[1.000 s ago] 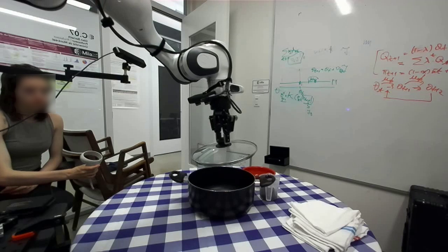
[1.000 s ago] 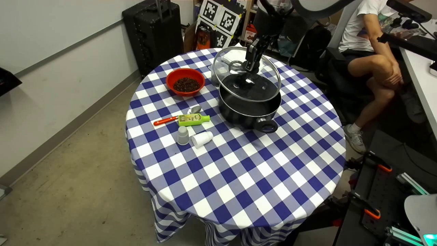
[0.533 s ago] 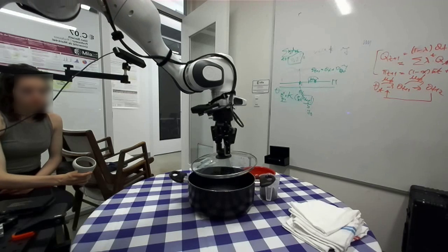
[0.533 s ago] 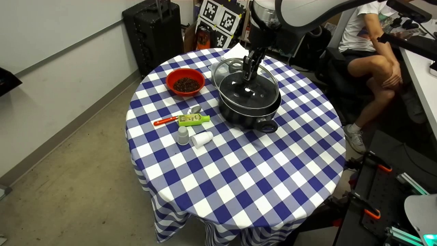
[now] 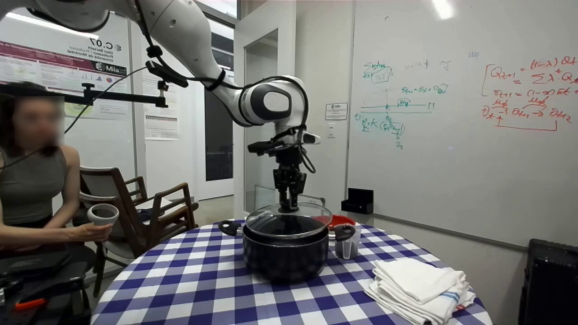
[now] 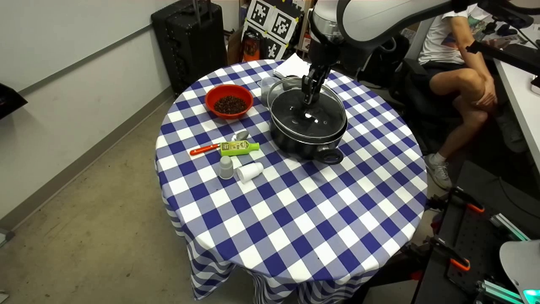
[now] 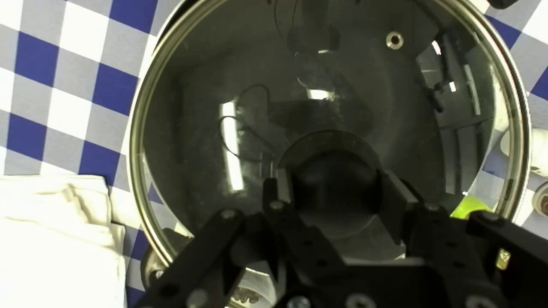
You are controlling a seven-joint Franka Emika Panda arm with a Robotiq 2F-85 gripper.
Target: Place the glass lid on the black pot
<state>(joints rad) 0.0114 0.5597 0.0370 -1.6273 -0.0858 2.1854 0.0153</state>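
Observation:
The glass lid is see-through with a dark knob. It is level, or nearly so, just above the black pot, with a thin gap at the near rim. In an exterior view the lid covers most of the pot, set slightly toward the far left. My gripper is shut on the lid's knob. In the wrist view the knob fills the space between the fingertips, and the lid hides most of the pot. Whether the lid touches the far rim cannot be told.
A red bowl of dark beans and a clear cup stand beside the pot. A green bottle, a red-handled utensil, a grey cup and a white cup are nearby. A folded white cloth lies near the table edge.
My gripper has lowered the lid from well above the pot to just over its rim, moving slightly. The lid stays held by its knob. The pot has not moved.

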